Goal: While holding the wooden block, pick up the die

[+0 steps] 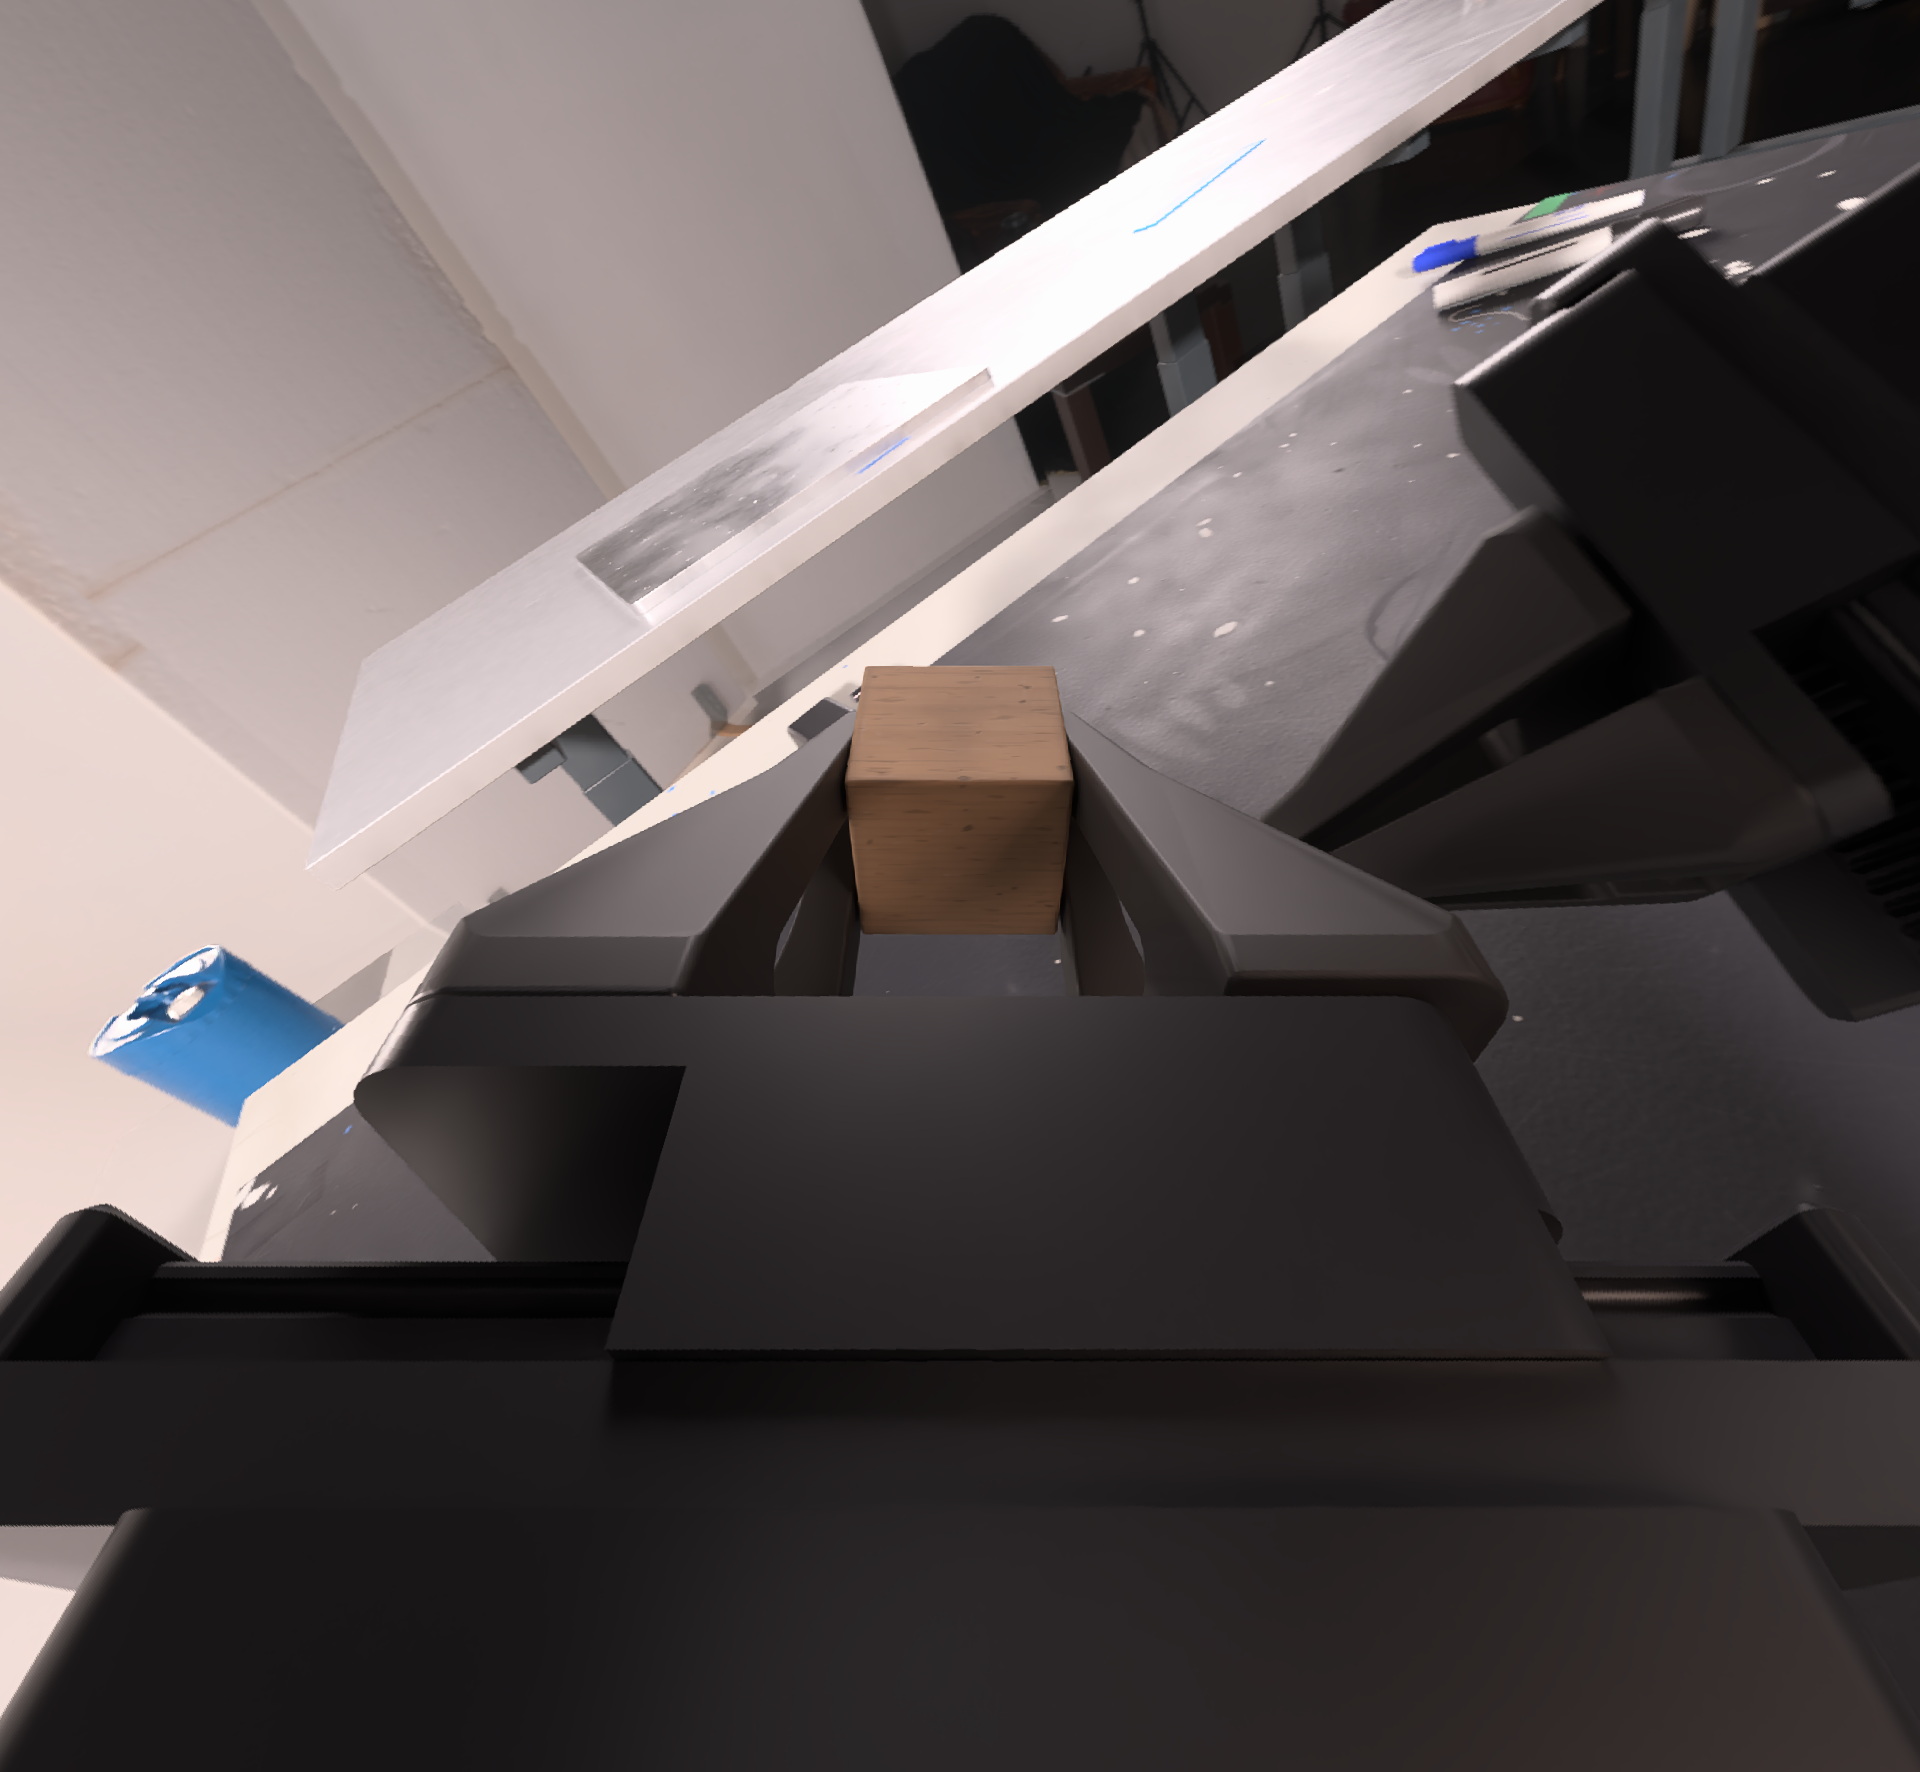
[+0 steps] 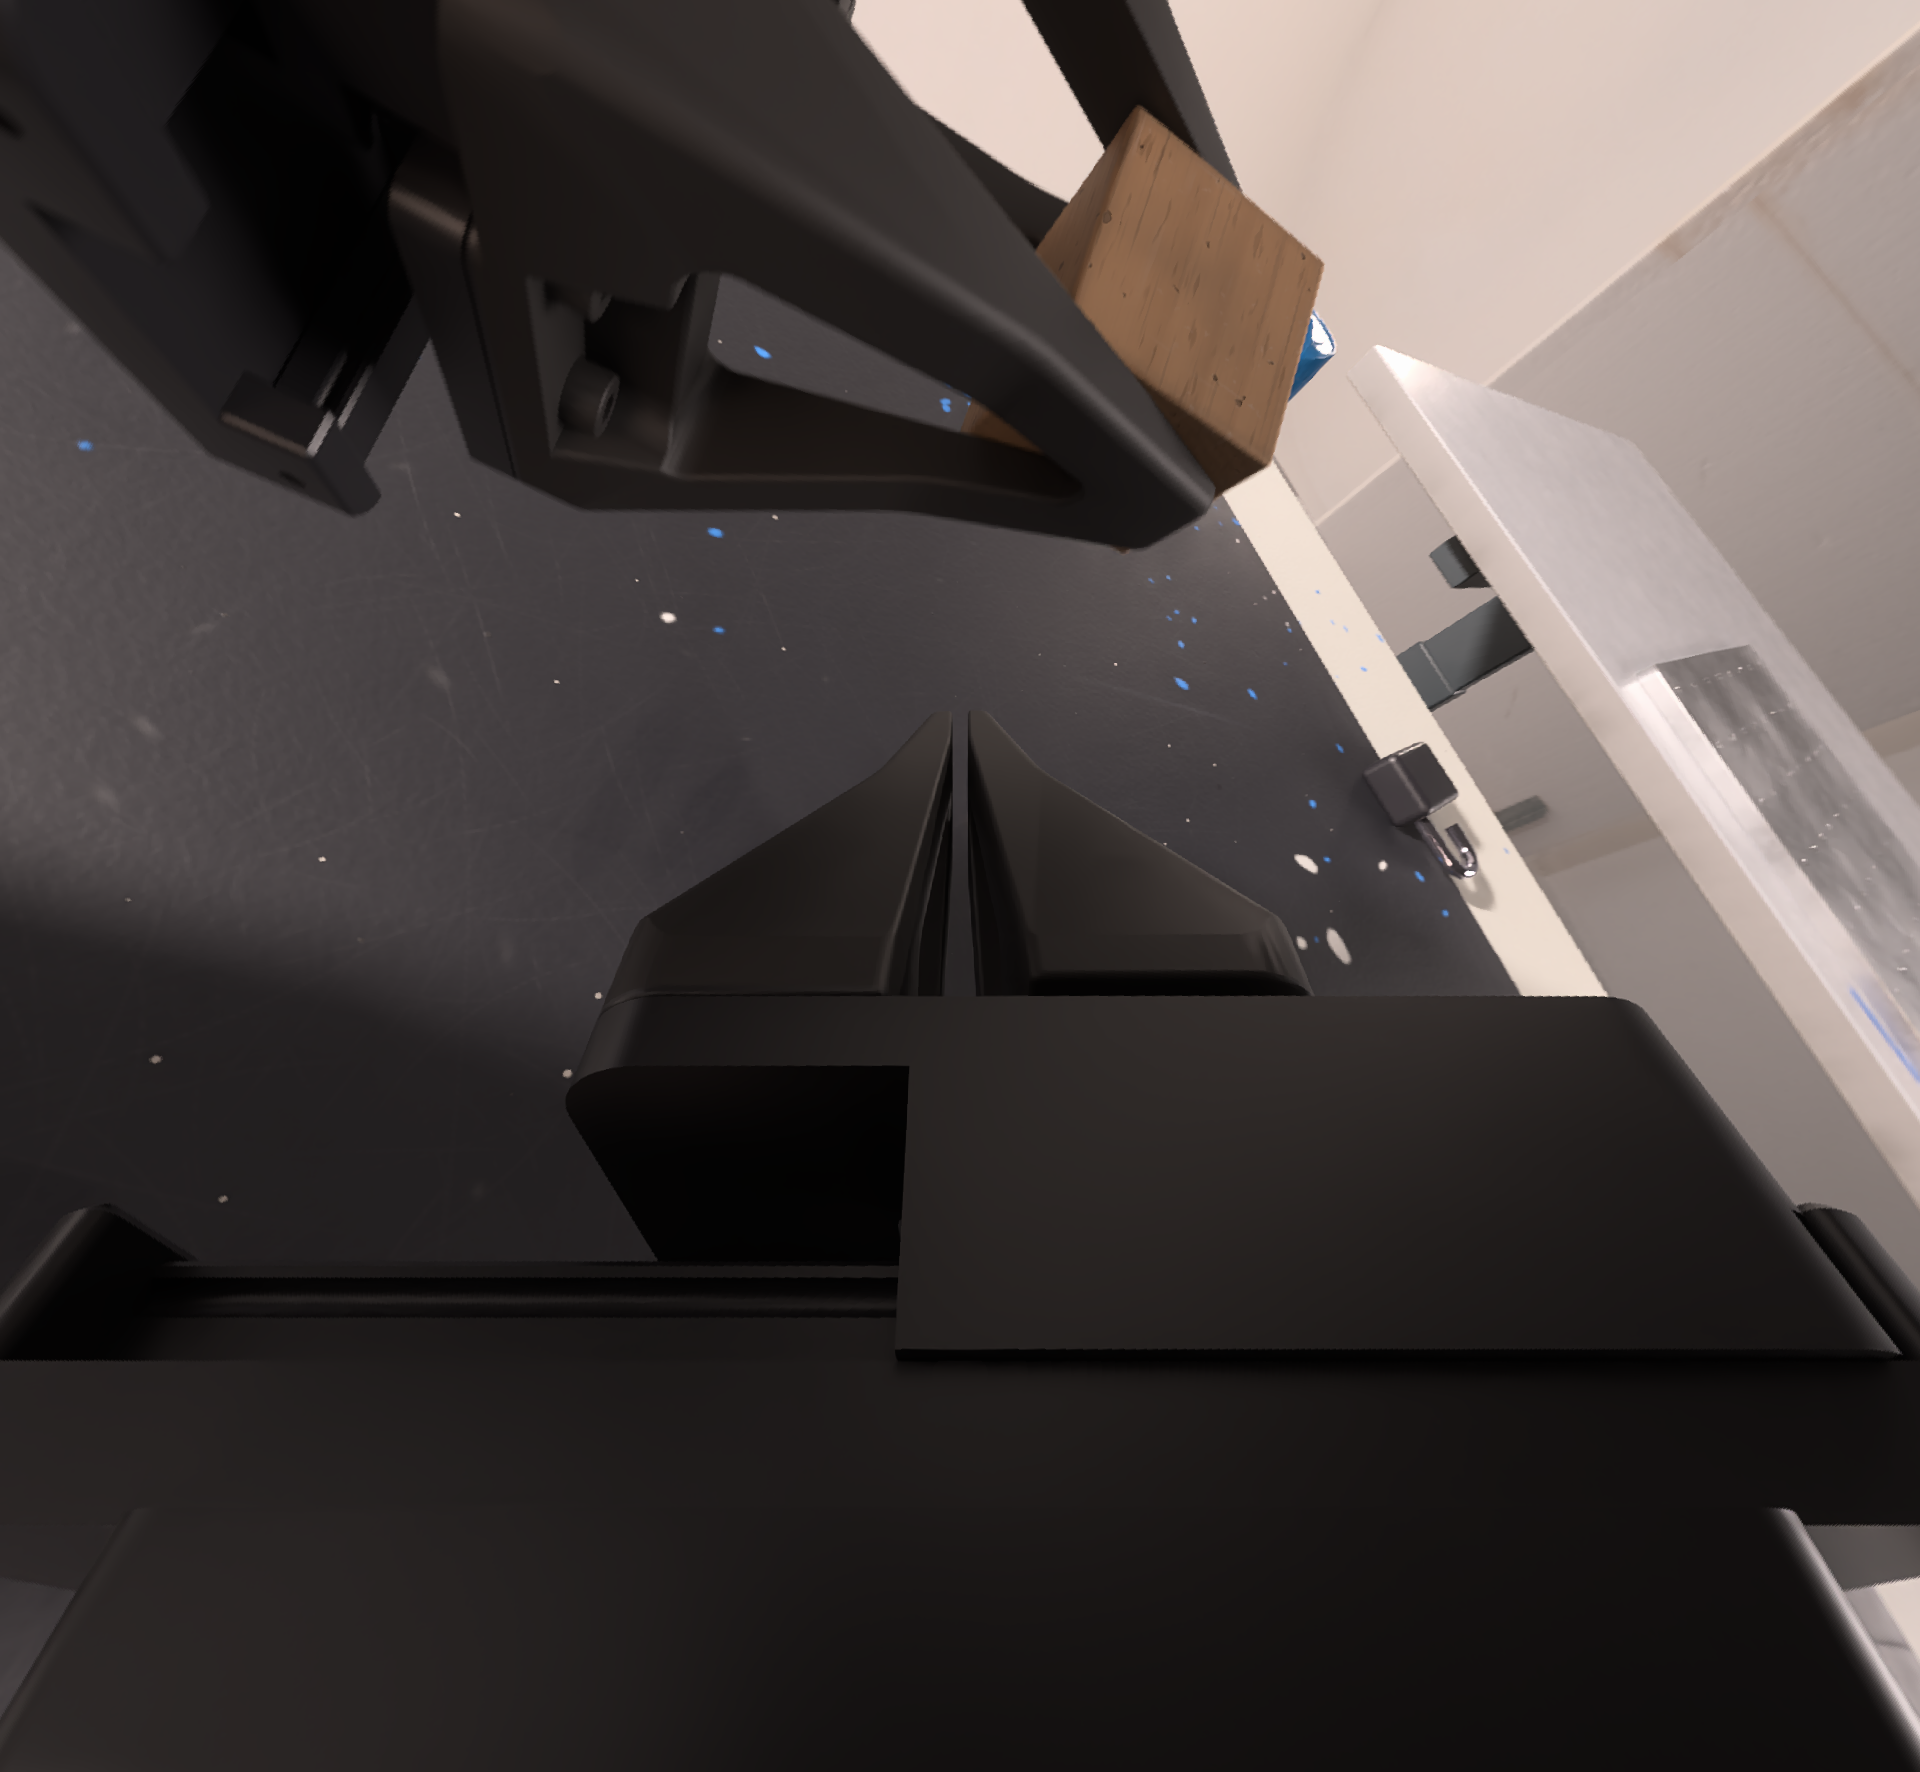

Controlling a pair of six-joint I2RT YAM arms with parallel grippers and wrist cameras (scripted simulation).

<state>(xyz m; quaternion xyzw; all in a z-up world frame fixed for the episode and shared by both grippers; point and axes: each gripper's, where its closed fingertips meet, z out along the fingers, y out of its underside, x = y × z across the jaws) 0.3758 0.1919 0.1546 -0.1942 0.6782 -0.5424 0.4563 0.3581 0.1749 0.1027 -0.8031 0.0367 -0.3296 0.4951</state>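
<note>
- While the left gripper (image 1: 961,787) is clamping the wooden block (image 1: 958,803) between its fingertips, the block is sitting square and raised off the dark tabletop (image 1: 1299,579); from the right wrist view the same block (image 2: 1184,288) is hanging above the surface near the table's far edge.
- The right gripper (image 2: 961,725) is resting with its fingers pressed together, nothing between them, pointing out over the speckled tabletop (image 2: 520,735).
- The die is not showing in either view; I cannot say where it is lying.
- Step in hand, as I judge it: locating the die and bringing the right gripper to it. Doing this well means spreading the fingers before descending, centring them on two opposite faces, and leaving the left arm undisturbed so the block is not slipping.
- Risk, my reading: the two arms are working close together, the left one looming at the top of the right wrist view, so any sweep by the right arm should be passing below and clear of it.
- Edges: the pale table edge (image 2: 1382,683) is running just right of the right gripper, with a white desk (image 2: 1538,517) beyond a gap; open room is lying to the left, over the dark surface.
- Markers (image 1: 1507,247) are lying at a far corner of the table, well apart from both grippers.
</note>
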